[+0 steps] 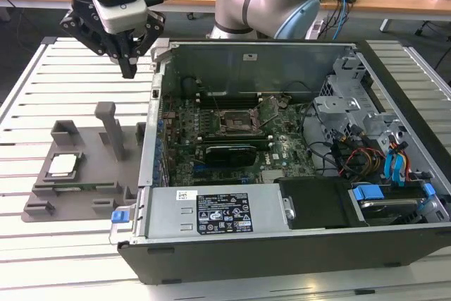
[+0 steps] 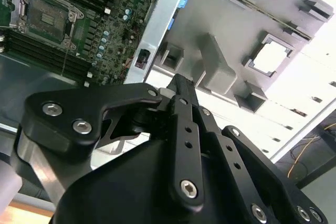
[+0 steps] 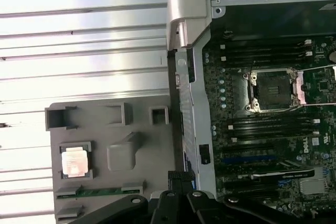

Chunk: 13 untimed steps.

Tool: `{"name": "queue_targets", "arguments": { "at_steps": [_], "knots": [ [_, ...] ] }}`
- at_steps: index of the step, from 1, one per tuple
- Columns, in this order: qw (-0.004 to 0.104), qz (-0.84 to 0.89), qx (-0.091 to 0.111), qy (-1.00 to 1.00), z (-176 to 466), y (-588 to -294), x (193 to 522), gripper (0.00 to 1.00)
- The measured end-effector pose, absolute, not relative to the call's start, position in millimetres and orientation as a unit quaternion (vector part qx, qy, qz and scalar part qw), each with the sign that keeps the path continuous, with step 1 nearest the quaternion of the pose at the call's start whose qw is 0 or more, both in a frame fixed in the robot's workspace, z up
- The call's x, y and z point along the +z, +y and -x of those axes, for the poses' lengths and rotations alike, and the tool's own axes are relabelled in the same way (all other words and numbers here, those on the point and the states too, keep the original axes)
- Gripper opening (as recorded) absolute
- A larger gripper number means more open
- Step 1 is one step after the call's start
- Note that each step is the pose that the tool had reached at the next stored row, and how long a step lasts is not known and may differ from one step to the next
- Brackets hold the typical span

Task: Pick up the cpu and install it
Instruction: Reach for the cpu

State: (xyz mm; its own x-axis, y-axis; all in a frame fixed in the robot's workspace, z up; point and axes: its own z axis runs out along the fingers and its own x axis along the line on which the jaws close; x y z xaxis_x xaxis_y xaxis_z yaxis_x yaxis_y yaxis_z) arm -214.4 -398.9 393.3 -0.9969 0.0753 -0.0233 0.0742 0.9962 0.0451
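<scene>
While the gripper (image 1: pixel 129 70) hangs with its two fingers pressed together and nothing between them, you have the cpu (image 1: pixel 62 165) lying flat, metal top up, in a square recess of the grey fixture plate (image 1: pixel 84 199). That recess sits toward the plate's edge farthest from the computer case (image 1: pixel 282 252). The gripper is at the opposite side: above the plate's case-side edge, close to the case wall that borders the plate.

So from the fingers the cpu lies across the plate, away from the case, with the plate's tall upright post (image 1: pixel 111 128) standing roughly between the two. The chip is square, so it has no long axis to speak of; its sides run parallel with the plate's edges. You have one arm only, so reach is not a choice.

Off the plate's case-side edge, inside the case, the socket (image 3: pixel 273 90) shows with its metal bracket swung up and no chip in it.

You can judge from the exterior view that the fingertips stand high over the plate. In the first wrist view the fingers are cut off at the frame. The cpu's top is washed out by glare in both wrist views, so no corner mark can be made out, nor how deep it sits in its recess.
</scene>
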Motion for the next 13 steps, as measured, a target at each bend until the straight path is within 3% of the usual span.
{"name": "queue_targets", "arguments": {
  "at_steps": [13],
  "knots": [
    [0.012, -0.037, 0.022, 0.999, 247.3, -398.9, 393.3, 0.11]
  ]
}}
